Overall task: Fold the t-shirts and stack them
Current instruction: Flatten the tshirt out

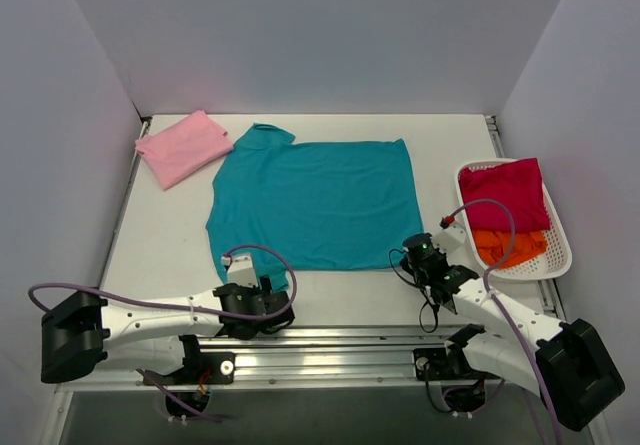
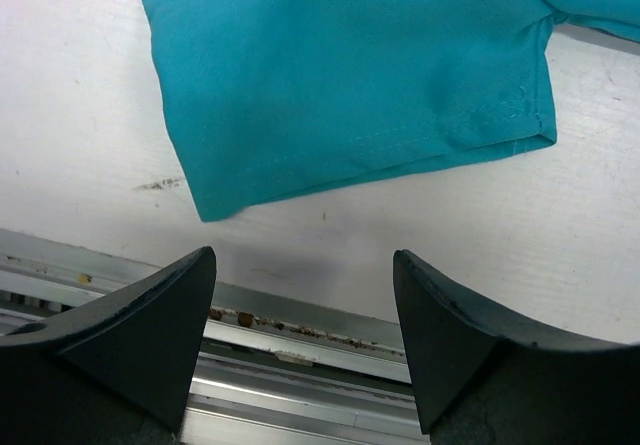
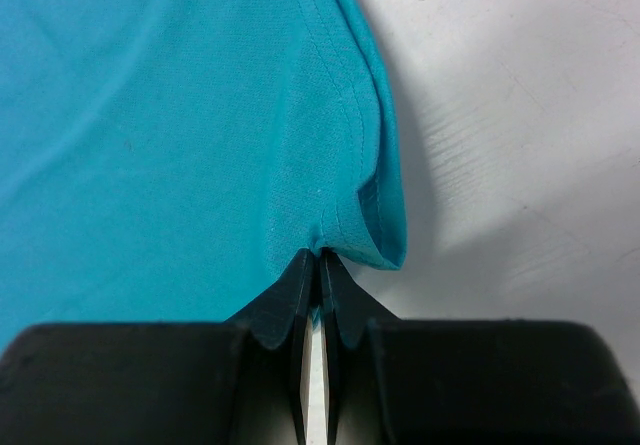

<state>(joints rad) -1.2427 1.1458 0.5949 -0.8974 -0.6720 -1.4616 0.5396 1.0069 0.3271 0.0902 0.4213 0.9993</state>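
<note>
Right wrist shows right tool point(image 3: 318, 256) pinching teal t-shirt point(image 3: 180, 115) at its corner.

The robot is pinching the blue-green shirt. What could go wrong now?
1. The right gripper is shut on just a thin edge of the teal t-shirt, so the cloth might slip out when lifted.
2. The left gripper is open and holds nothing. Pulling from one corner alone could bunch the shirt up.
3. The pink t-shirt lies close by and might get nudged.
</note>
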